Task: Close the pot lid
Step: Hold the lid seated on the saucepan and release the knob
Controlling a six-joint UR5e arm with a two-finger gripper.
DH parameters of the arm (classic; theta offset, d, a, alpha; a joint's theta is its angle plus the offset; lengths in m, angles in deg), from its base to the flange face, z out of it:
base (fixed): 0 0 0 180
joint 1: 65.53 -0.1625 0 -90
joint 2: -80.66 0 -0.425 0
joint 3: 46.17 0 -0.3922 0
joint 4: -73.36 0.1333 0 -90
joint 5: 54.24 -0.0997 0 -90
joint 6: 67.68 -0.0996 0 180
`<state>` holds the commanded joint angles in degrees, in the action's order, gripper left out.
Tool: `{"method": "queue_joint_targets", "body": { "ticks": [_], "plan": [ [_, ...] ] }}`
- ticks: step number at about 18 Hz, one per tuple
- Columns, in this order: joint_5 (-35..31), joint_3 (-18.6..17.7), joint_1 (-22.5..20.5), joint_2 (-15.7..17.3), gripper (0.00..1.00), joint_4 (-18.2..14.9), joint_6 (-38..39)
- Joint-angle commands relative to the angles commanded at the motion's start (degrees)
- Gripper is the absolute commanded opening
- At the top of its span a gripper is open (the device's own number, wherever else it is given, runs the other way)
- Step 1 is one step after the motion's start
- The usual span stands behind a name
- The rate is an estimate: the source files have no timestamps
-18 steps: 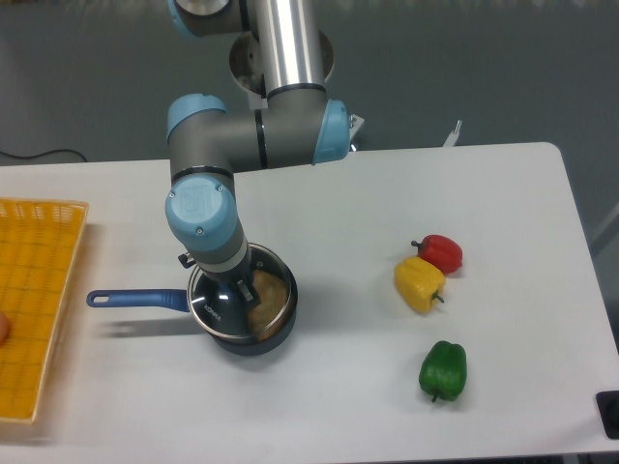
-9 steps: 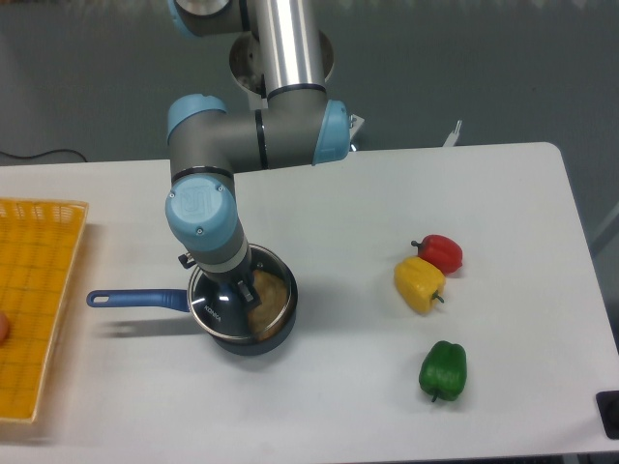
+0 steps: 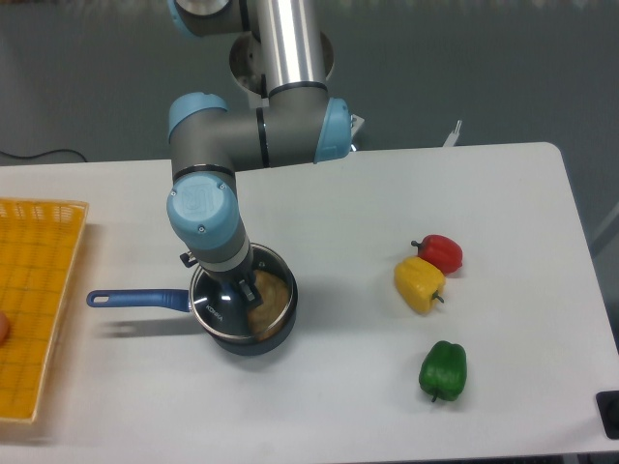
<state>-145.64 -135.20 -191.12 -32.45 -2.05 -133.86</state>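
grey-blue pot (image 3: 253,319) on a white table (image 3: 368,213) with a robot arm (image 3: 208,208) reaching down over it.

glass pot lid (image 3: 232,307) with a metal rim sits on the pot's mouth, seemingly tilted, under the wrist. the gripper (image 3: 238,288) is mostly hidden by the arm, so i cannot tell whether its jaws are apart or together. the pot's blue handle (image 3: 135,299) points left toward a yellow basket (image 3: 34,290). well to the right lie a red pepper (image 3: 440,252) touching a yellow pepper (image 3: 419,283), and a green pepper (image 3: 443,370) nearer the front.
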Motion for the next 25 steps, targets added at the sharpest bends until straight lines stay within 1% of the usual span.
{"method": "queue_joint_targets", "body": {
  "ticks": [18,22,24,25],
  "plan": [
    [0.0,0.0,0.1,-0.7,0.65,0.4,0.3],
    [0.1,0.0,0.1,-0.6,0.69,0.4,0.1],
    [0.1,0.0,0.0,-0.6,0.75,0.5,0.0],
    [0.1,0.0,0.0,-0.6,0.81,0.5,0.0]
  ]
}}
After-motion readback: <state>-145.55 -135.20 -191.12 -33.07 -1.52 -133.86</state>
